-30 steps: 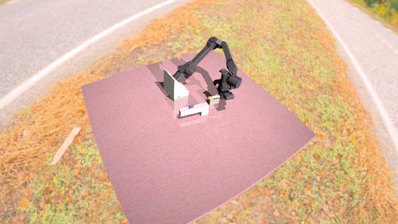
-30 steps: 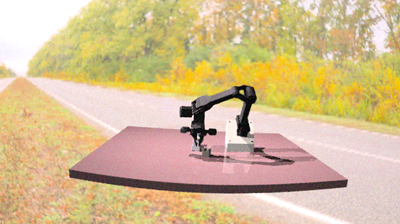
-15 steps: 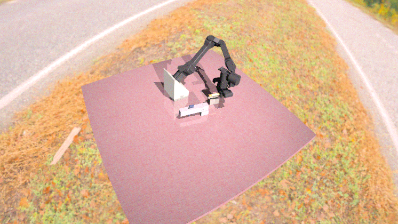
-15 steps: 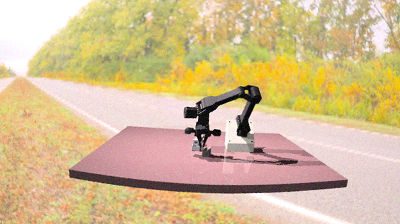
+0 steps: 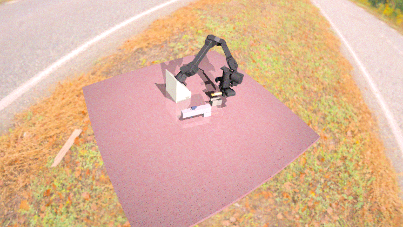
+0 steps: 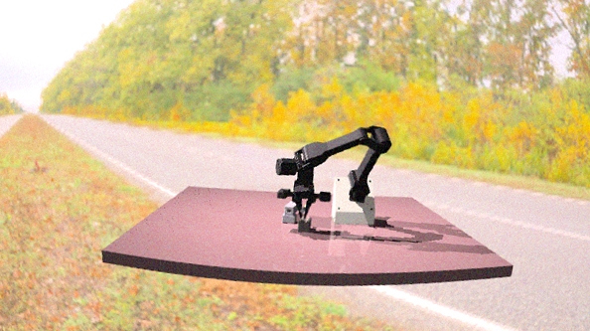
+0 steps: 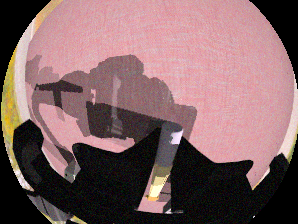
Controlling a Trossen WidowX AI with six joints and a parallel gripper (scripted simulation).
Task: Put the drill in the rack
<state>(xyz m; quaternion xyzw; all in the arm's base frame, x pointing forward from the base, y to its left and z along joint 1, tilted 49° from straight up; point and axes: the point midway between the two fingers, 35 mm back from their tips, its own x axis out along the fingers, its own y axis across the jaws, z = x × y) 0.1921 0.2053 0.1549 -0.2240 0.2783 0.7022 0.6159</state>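
Note:
My gripper [image 5: 220, 94] [image 6: 303, 211] [image 7: 165, 132] is shut on the drill [image 5: 216, 93] [image 7: 166, 163], a short rod with a yellow body and a grey tip. It holds the drill level, just above a small grey block, the rack [image 5: 216, 101] [image 6: 289, 212]. In the wrist view the rack [image 7: 101, 120] is mostly hidden behind the fingers, under the drill. The white L-shaped fixture [image 5: 196, 112] lies to the front left of the rack, with the blue key [image 5: 193, 107] on its top. The drill is clear of the fixture.
Everything rests on a pink table [image 5: 169, 169] [image 6: 224, 237]. A white wedge-shaped block [image 5: 176, 86] [image 6: 349, 204] stands at the arm's base, behind the fixture. Grass and road surround the table.

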